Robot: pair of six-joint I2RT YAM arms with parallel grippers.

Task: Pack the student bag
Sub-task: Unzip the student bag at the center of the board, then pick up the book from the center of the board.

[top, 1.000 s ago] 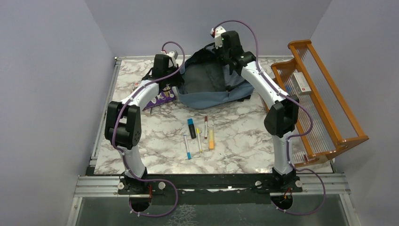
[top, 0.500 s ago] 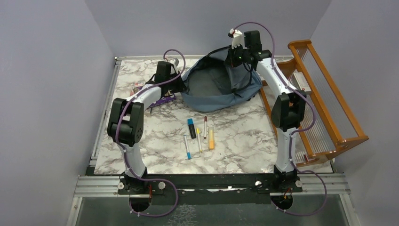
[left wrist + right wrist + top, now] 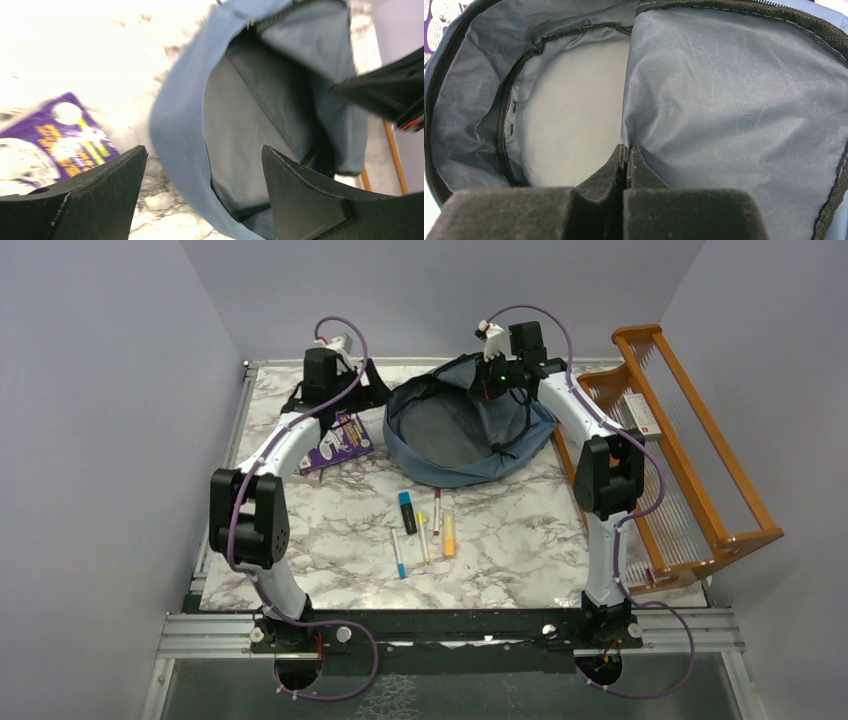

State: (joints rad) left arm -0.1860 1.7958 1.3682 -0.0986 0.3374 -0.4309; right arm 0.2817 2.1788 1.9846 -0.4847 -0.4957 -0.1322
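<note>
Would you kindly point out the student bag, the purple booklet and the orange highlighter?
student bag (image 3: 450, 430): top external view, grey lining inside its open mouth.
purple booklet (image 3: 345, 440): top external view, middle of its cover.
orange highlighter (image 3: 449, 537): top external view, middle of its barrel.

High rear overview facing down; both wrist views close over the student bag (image 3: 445, 430), common to all.

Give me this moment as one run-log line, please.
student bag: open | left claw: open, empty | right claw: shut on bag lining | pens: on table
</note>
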